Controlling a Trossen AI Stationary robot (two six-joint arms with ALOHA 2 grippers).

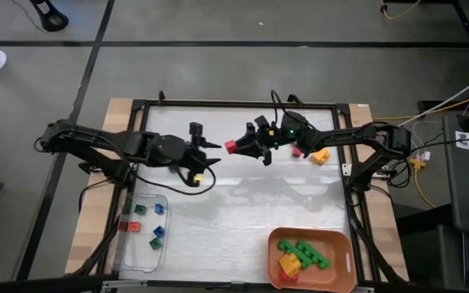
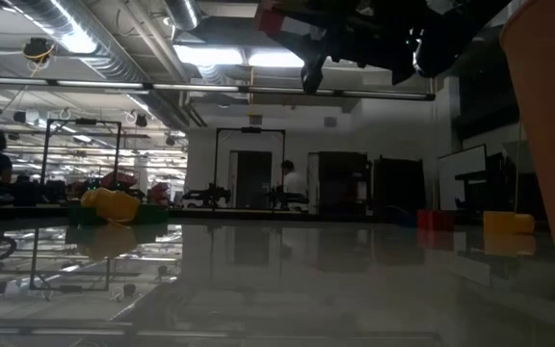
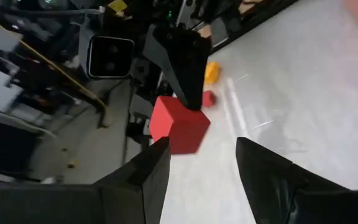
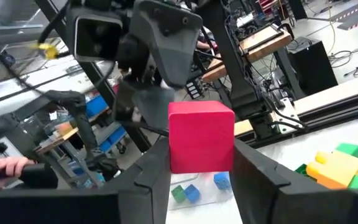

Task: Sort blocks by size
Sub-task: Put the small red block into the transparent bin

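My right gripper [image 1: 236,147] is shut on a red cube [image 1: 230,147] held high over the middle of the table; the cube also shows in the right wrist view [image 4: 201,134]. My left gripper [image 1: 212,153] is open and faces the cube from the left. In the left wrist view its fingertips [image 3: 160,155] stand just short of the cube [image 3: 178,124]. A yellow block [image 1: 195,174] lies on the table below the left gripper. A small red block [image 1: 296,151] and a yellow block [image 1: 320,155] lie at the far right. My right gripper pinches the red cube by two opposite side faces [image 4: 178,155] between its two fingers. The fingers lie about level and come from the table's right side. The cube is lifted clear of the table [image 2: 272,13].
A clear tray [image 1: 129,244] at the near left holds several small red, green and blue cubes. An orange tray [image 1: 340,244] at the near right holds long green bricks with a yellow and a red one. A black frame [image 1: 243,104] borders the table.
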